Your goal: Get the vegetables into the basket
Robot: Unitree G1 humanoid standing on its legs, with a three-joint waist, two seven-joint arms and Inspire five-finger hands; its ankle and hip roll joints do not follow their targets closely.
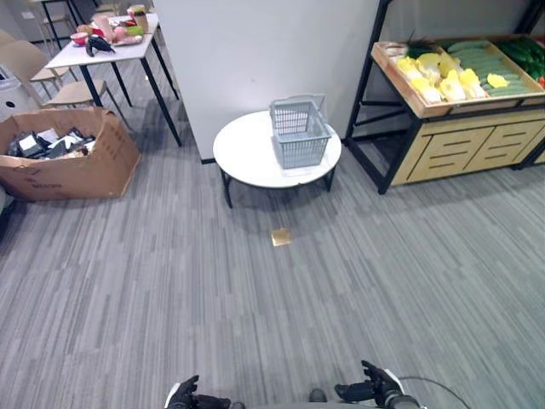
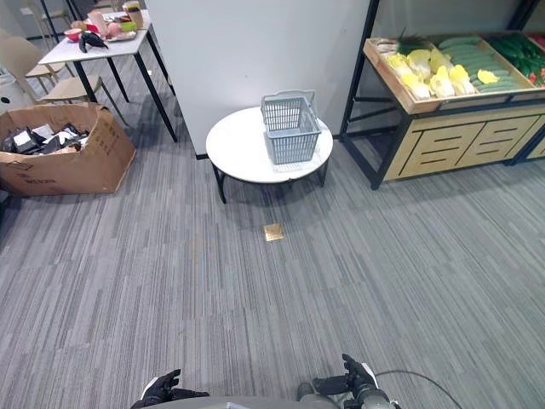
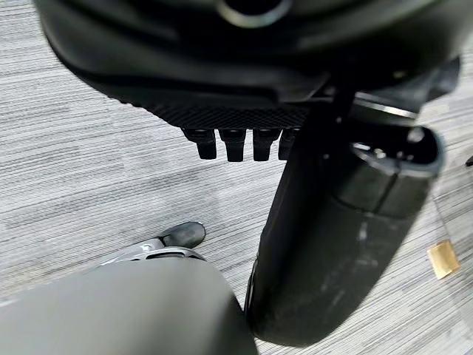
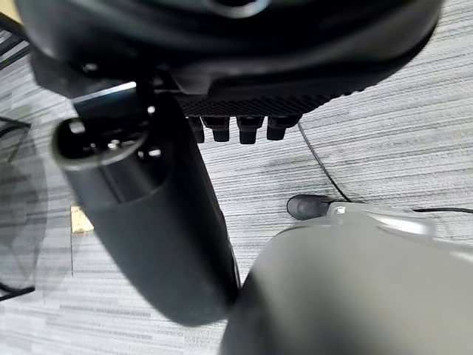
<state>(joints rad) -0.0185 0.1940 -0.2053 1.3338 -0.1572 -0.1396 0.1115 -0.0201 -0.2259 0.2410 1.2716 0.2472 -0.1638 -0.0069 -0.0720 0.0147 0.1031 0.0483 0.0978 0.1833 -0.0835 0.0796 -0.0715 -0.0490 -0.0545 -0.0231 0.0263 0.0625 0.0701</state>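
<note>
We see a grey basket [image 1: 300,132] standing upright on a round white bench [image 1: 247,158], towards its right side. The vegetables [image 1: 451,78] lie in a wooden crate on a shelf [image 1: 464,141] to the right of the bench, well apart from the basket: pale yellow ones on the left, green ones further right.

Low at the edge of the eye views, the left robot hand [image 1: 189,397] and the right robot hand [image 1: 371,388] hang over the floor, far from bench and shelf. The wrist views add what the eye views cannot: the fingers [image 3: 235,144] of the left robot hand and the fingers [image 4: 245,127] of the right hang straight and loose, holding nothing.

A small tan square [image 1: 281,237] lies on the floor before the bench. At the far left sits a cardboard box [image 1: 72,153], with a second bench [image 1: 106,47] behind it.
</note>
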